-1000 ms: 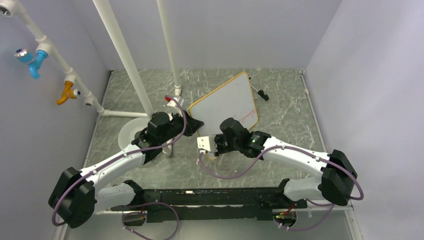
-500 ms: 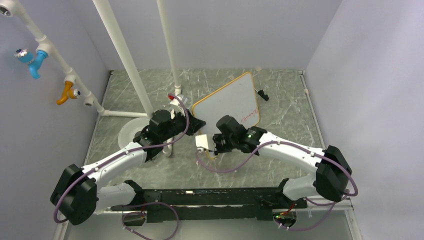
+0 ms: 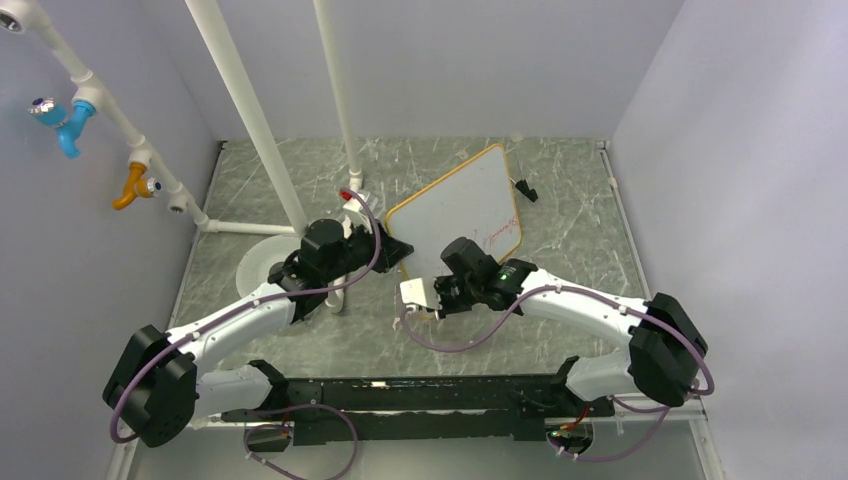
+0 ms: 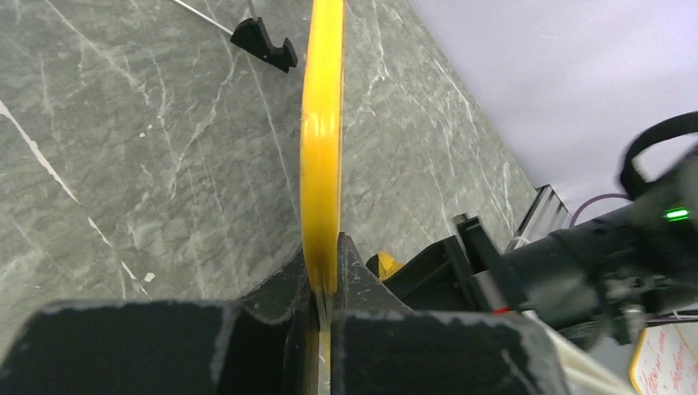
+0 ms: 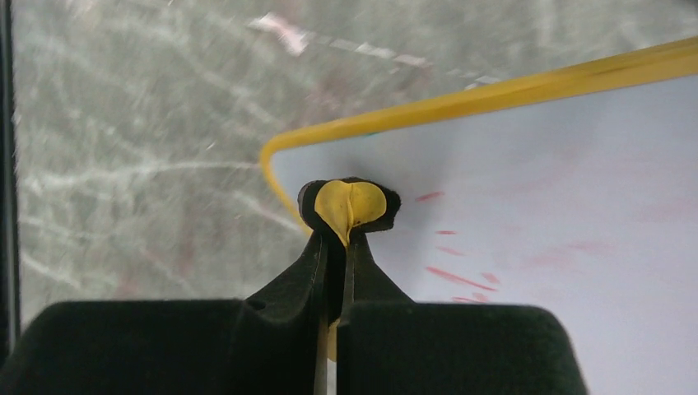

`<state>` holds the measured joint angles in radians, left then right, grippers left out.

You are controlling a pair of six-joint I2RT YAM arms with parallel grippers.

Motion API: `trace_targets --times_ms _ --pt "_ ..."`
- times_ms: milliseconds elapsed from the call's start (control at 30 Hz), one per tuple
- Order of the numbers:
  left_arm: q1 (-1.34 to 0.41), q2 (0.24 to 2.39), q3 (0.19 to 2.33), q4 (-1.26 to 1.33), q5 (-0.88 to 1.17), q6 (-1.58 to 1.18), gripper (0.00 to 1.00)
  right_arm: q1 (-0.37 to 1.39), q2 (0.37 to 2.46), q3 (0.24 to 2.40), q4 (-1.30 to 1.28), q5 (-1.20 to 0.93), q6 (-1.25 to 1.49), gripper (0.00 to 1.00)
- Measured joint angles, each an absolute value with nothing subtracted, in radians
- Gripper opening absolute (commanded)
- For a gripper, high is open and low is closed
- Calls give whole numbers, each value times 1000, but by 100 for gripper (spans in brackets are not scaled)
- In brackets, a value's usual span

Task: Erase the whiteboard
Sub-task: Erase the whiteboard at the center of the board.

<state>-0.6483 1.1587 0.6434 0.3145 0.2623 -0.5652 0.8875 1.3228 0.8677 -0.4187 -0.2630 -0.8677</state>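
The whiteboard, white with an orange-yellow frame, is tilted up off the grey table. Red scrawl runs along its right edge. My left gripper is shut on the board's left corner; in the left wrist view the yellow frame edge runs straight out from between the fingers of my left gripper. My right gripper hangs over the board's near corner, shut on a small yellow-and-black eraser pad. The pad sits on the white surface beside red marks.
Two white pipes rise at the back left, with a round white disc at their foot. A black clip lies on the table right of the board. Blue and orange valves hang on the left wall. Walls close in on both sides.
The right gripper with the pad has slid slightly toward the near right along the board. The board and left gripper have shifted a little to the right.
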Motion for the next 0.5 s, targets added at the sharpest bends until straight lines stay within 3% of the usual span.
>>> trace_targets --times_ms 233,500 --pt "-651 1170 644 335 292 -565 0 887 1351 833 -476 -271 -888 0" --pt "-646 1175 644 339 290 -550 0 883 1388 1042 -522 -265 -795 0"
